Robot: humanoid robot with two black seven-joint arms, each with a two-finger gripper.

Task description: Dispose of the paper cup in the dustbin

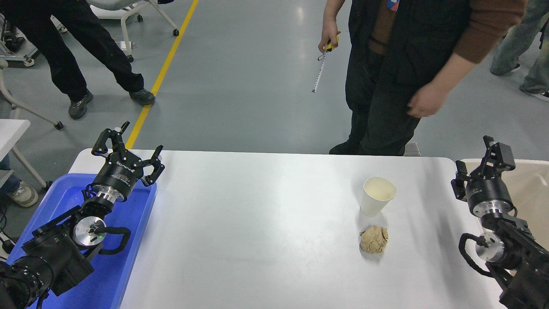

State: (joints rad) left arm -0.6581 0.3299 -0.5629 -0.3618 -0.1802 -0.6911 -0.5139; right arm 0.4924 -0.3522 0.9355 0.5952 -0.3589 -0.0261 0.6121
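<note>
Tabletop: upright white paper cup [378,196]

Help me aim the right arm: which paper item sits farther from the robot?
The paper cup, upright and white; the crumpled paper ball lies nearer.

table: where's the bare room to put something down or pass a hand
The widest bare patch runs from the blue tray to the paper cup. A narrower strip lies between the cup and the right gripper. It is tight between the cup and the crumpled paper ball, and at the tray under the left gripper.
</note>
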